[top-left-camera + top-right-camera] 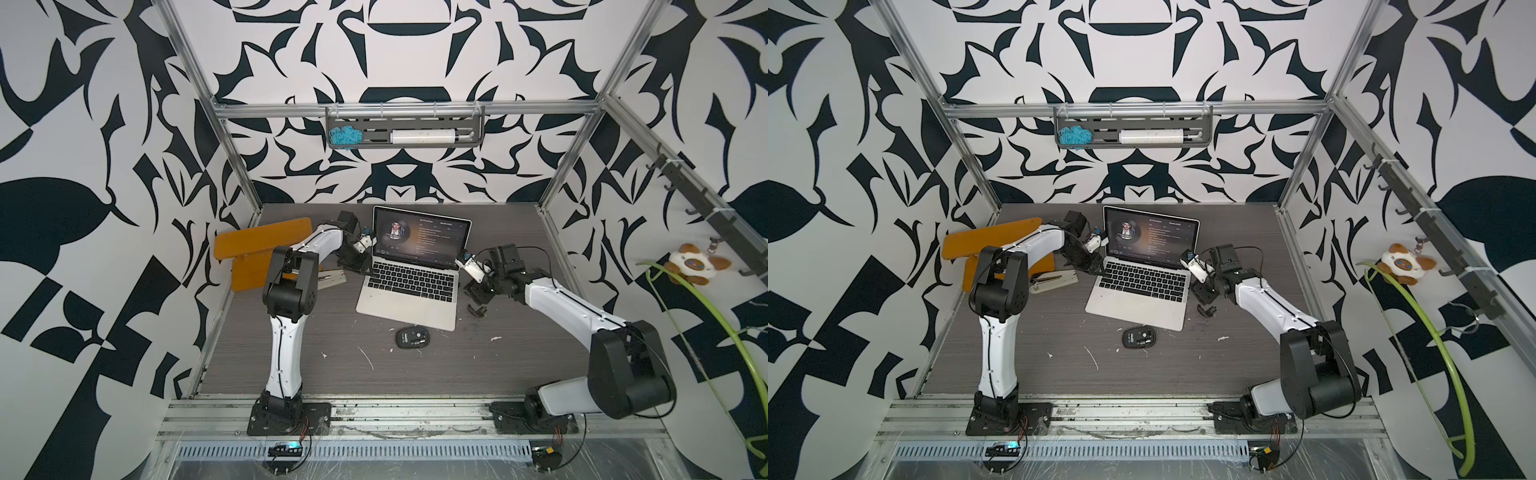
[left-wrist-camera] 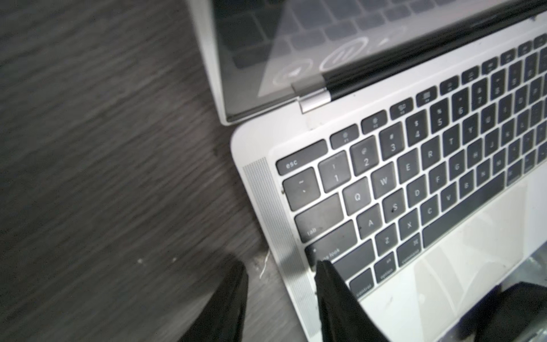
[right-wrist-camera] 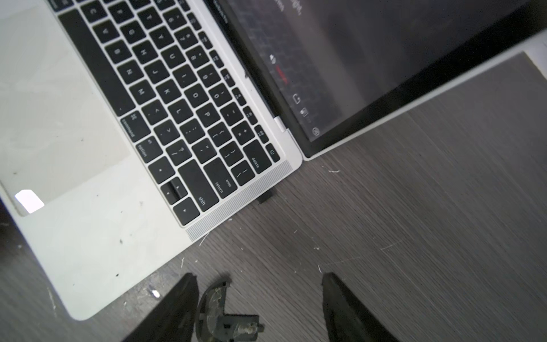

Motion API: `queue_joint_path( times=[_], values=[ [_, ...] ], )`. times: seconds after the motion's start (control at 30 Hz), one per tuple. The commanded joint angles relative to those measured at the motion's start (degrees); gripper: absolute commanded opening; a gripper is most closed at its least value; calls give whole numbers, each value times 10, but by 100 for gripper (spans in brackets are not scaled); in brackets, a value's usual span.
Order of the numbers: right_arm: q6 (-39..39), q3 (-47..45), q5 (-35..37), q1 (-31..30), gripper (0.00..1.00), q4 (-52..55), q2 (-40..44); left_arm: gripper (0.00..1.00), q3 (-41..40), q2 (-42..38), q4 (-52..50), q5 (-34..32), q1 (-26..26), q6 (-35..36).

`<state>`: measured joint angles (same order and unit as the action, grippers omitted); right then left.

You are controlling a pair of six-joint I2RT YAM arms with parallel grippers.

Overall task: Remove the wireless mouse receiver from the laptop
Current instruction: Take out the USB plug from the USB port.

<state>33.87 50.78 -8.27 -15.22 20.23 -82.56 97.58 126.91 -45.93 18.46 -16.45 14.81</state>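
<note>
Fingers of my right gripper (image 3: 259,277) gape empty, short of the wireless mouse receiver (image 3: 268,197), still plugged into the laptop (image 3: 88,237) at three o'clock; left gripper (image 2: 281,263), part-open, straddles its nine-o'clock edge. Approach step; next, pinch and pull straight out.

Black-and-white patterned walls (image 1: 395,50), grey woodgrain tabletop (image 1: 457,365), aluminium frame (image 1: 270,110)
</note>
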Motion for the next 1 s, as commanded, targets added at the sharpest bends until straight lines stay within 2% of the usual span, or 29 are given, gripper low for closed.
queue_joint_path(
  times=[0.0,0.17,0.3,0.63,0.97],
  values=[
    [78,42,-39,9,70,52,-22,40,7,39,-32,10,0,10],
    [143,82,-37,29,71,90,-58,37,18,57,-46,-18,-22,16],
    [182,95,-71,39,71,85,-77,30,25,74,-58,-32,-28,13],
    [186,136,-100,43,71,81,-182,27,26,77,-66,-49,-28,10],
    [197,184,-109,44,69,101,-243,27,12,77,-67,-57,-28,9]
  ],
)
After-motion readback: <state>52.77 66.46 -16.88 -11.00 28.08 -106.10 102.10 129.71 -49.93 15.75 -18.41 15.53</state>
